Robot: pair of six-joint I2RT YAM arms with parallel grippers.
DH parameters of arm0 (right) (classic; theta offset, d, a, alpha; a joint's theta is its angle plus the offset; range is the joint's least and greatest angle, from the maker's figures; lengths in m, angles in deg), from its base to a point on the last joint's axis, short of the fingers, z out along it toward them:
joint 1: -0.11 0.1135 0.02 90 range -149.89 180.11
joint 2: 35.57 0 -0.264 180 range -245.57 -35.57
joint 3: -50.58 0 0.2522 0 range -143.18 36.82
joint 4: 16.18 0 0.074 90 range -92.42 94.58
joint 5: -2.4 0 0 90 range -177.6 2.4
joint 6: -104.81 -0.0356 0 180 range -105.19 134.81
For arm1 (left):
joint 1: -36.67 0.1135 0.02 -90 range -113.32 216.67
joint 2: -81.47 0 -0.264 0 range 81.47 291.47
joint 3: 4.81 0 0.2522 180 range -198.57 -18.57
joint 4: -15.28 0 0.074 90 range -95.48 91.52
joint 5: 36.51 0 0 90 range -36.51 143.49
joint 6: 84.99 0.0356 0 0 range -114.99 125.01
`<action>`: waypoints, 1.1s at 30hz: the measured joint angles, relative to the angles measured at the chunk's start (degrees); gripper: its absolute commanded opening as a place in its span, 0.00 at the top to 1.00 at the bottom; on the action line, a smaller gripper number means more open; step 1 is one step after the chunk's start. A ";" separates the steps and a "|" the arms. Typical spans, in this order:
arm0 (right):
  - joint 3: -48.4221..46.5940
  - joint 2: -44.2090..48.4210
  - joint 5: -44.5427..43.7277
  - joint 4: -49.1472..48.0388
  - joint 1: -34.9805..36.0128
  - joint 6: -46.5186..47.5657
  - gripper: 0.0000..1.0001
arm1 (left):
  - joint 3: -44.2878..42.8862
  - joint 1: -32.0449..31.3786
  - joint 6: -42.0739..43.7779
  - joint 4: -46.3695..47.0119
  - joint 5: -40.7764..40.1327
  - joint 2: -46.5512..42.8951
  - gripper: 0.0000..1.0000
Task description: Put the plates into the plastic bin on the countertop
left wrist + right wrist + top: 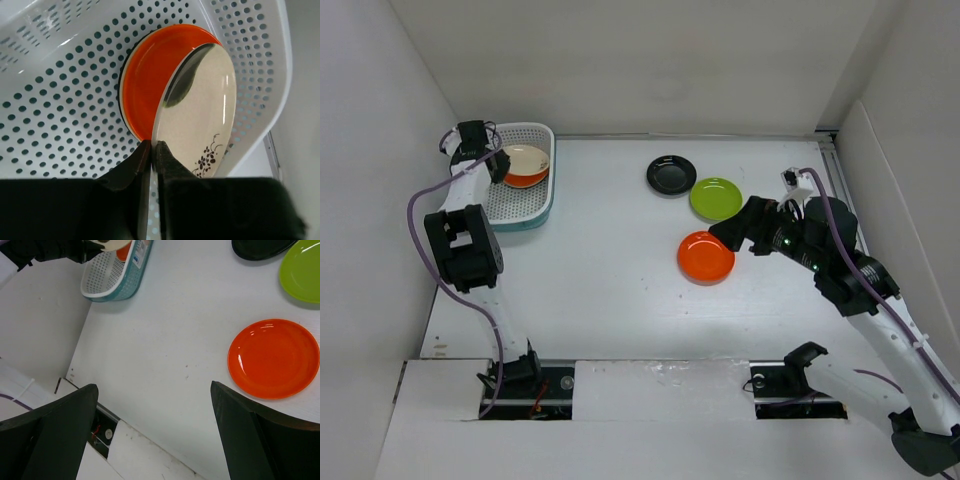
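My left gripper [500, 165] is over the white plastic bin [542, 130] at the back left. It is shut on the rim of a cream plate [200, 110] with small dark flower marks and holds it tilted. An orange plate [142, 80] lies under it in the bin [60, 100], on top of others. On the countertop [610, 270] lie a black plate [671, 175], a lime green plate [716, 198] and an orange plate [706, 256]. My right gripper [725, 232] is open and empty, above the right edge of that orange plate [273, 358].
White panels wall the countertop at the back, left and right. The right panel [890, 190] stands close behind my right arm. A purple cable [420, 215] loops beside the left arm. Both arm bases sit at the near edge.
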 measured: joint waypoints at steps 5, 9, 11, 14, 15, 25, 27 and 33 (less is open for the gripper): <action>0.00 0.02 0.44 0.00 0.00 0.42 0.00 | -4.55 0.70 1.31 -2.75 0.46 3.34 0.47; 0.00 0.13 0.48 0.02 0.00 0.44 0.00 | -6.49 0.70 1.92 -3.04 0.66 3.54 0.25; 0.00 0.22 0.50 0.02 0.00 0.44 0.00 | -6.69 0.68 2.51 -2.95 1.07 3.08 0.07; 0.00 0.61 0.44 0.04 0.00 0.42 0.00 | -5.60 -0.09 4.26 -2.14 2.16 0.57 0.01; 0.00 0.83 0.37 0.04 0.00 0.42 0.00 | -3.96 -0.92 5.16 -1.07 2.80 -1.42 0.01; 0.00 1.14 -7.43 0.63 0.00 -3.76 0.00 | 9.44 -28.09 8.96 15.93 17.66 -13.09 0.01; 0.00 0.90 -9.01 1.20 0.00 -4.76 0.00 | 10.69 -32.06 9.01 18.12 19.67 -9.49 0.01; -1.31 2.43 -14.51 4.07 0.00 -6.12 0.00 | 10.93 -35.04 8.76 18.82 20.52 4.59 0.01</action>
